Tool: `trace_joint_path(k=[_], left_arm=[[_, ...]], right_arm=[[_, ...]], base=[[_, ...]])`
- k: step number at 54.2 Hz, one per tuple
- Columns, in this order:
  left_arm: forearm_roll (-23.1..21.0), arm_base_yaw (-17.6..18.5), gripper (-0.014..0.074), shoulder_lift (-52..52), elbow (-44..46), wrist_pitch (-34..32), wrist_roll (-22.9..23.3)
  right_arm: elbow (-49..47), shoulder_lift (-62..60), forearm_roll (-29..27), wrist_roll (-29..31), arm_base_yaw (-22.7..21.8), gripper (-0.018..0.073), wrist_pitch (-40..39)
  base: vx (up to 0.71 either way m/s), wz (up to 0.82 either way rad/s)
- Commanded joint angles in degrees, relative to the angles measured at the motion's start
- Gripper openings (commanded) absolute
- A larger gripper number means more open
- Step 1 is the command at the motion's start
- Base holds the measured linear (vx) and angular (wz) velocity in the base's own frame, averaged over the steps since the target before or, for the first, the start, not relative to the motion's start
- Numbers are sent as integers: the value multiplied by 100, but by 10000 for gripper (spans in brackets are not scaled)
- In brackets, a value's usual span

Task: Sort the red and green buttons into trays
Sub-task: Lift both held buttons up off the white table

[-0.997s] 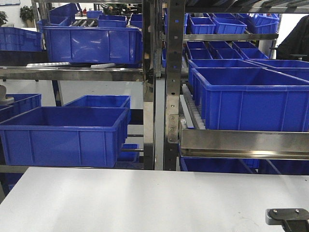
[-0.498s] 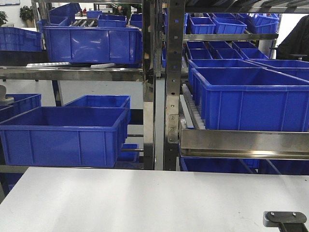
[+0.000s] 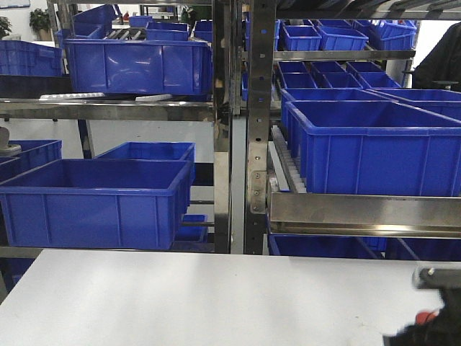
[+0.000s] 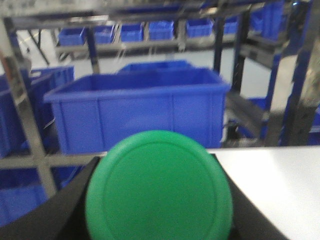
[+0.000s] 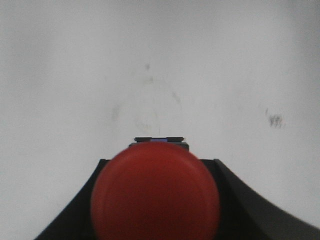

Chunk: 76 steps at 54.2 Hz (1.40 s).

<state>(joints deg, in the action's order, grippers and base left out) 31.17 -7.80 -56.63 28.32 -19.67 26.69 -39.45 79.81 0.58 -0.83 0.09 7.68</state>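
Change at right gripper (image 5: 159,164): lifting up off the white surface (image 3: 180,303), sitting higher in the front view than a moment ago, blurring from the move, now showing a red dot.
Meaning for the task: picking up looking done for red; carrying likely starting.
Red button (image 5: 155,192): sitting between the black jaws of the right gripper, cap facing the camera, black body peeking out behind it.
Right jaws: squeezing in on the red button from both sides, by the look of it.
Right arm pose: pointing down at the bare surface, hanging over it near the front right corner.
Green button (image 4: 159,187): filling the left wrist view, resting between the jaws of the left gripper (image 4: 155,159).
Left jaws: hugging the green button on both sides, seeming to be gripping it.
Left arm pose: aiming level and forward, facing the blue crates (image 4: 140,110) on the metal racks (image 4: 20,110), with the surface edge off to the right; not showing in the front view.
Trays: not showing in any view, so no telling how far off.
Next: needing to find the red tray for red and the green tray for green.
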Motion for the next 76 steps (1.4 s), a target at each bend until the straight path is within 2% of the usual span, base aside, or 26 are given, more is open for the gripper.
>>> trace_joint_path(k=[1, 6, 12, 17, 21, 28, 34, 40, 45, 53, 61, 76], left_arm=[[707, 63, -6, 111, 484, -586, 1015], [1509, 256, -5, 111, 776, -633, 1729], [2223, 458, -4, 196, 939, -928, 2478], [2642, 560, -3, 432, 940, -1050, 3009], [2923, 584, -3, 778, 911, -858, 3354], [3523, 584, -3, 1428, 812, -385, 3976], [4129, 584, -3, 1984, 472, -459, 4712], [4638, 584, -1, 2364, 64, -406, 5309], [4779, 584, 0, 2630, -186, -292, 5567], [4839, 584, 0, 2936, -378, 46, 5775], [4839, 584, 0, 2957, -365, 291, 5769], [4832, 584, 0, 2957, -365, 211, 5769]], right_arm=[[-150, -835, 4, 291, -7, -11, -465], [-150, -1467, 3, 305, -7, -10, -354], [-150, -2296, 3, 305, -9, -9, -222], [-150, -2946, 3, 409, -7, -10, -81], [-150, -3359, -58, 608, -7, -10, 154], [-136, -3838, -478, 939, -9, -10, 712], [-136, -4033, -822, 1370, -9, -10, 867], [-136, -4150, -1465, 1860, -9, -10, 963], [-129, -4231, -1899, 2370, -7, -10, 1167], [251, -4360, -2450, 2893, -9, -10, 927], [709, -4454, -2589, 2915, -9, -10, 650], [730, -4472, -2577, 2913, -13, -9, 519]], base=[[0, 0], [0, 0], [0, 0], [0, 0], [0, 0], [0, 0], [0, 0], [0, 0], [0, 0], [0, 0], [0, 0], [0, 0]])
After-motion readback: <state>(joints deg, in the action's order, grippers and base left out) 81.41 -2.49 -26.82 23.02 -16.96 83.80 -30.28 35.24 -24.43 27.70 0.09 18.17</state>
